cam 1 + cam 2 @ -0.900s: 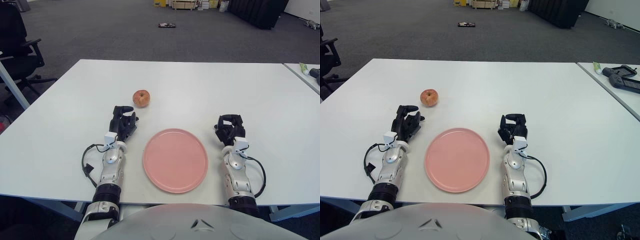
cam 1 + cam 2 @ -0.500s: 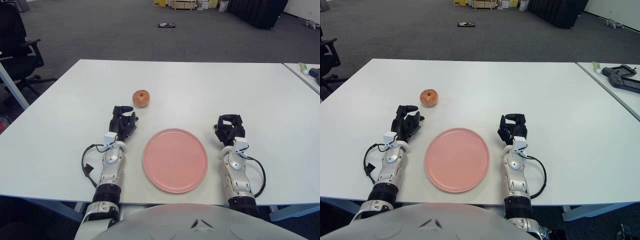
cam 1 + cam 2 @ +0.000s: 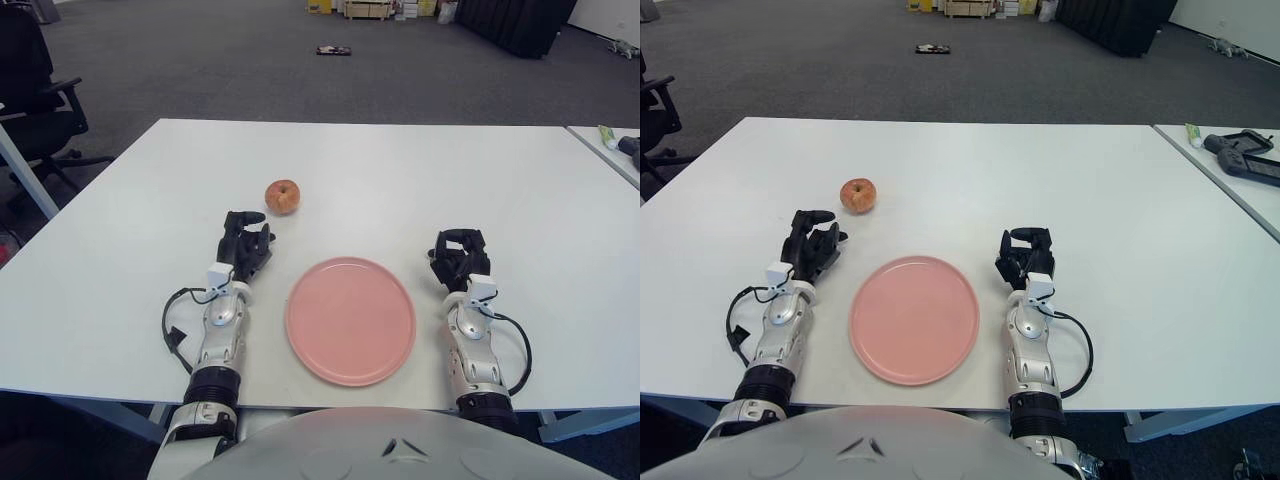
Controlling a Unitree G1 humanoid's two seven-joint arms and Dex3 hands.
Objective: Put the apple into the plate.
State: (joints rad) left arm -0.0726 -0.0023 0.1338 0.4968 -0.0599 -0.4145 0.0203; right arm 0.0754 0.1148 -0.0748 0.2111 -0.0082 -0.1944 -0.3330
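A red-yellow apple (image 3: 283,196) sits on the white table (image 3: 400,170), left of centre. A pink plate (image 3: 351,320) lies empty near the front edge, between my hands. My left hand (image 3: 245,245) hovers just above the table just in front of the apple and a little to its left, a short gap away, fingers loosely curled and holding nothing. My right hand (image 3: 458,257) hovers just above the table right of the plate, fingers curled and empty.
A second table at the far right carries a dark device (image 3: 1243,155) and a small tube (image 3: 1192,133). An office chair (image 3: 35,90) stands at the left. Boxes (image 3: 365,9) and a small object (image 3: 333,50) lie on the carpet beyond.
My left hand has shifted very slightly to the left. The apple, the plate and my right hand have not moved.
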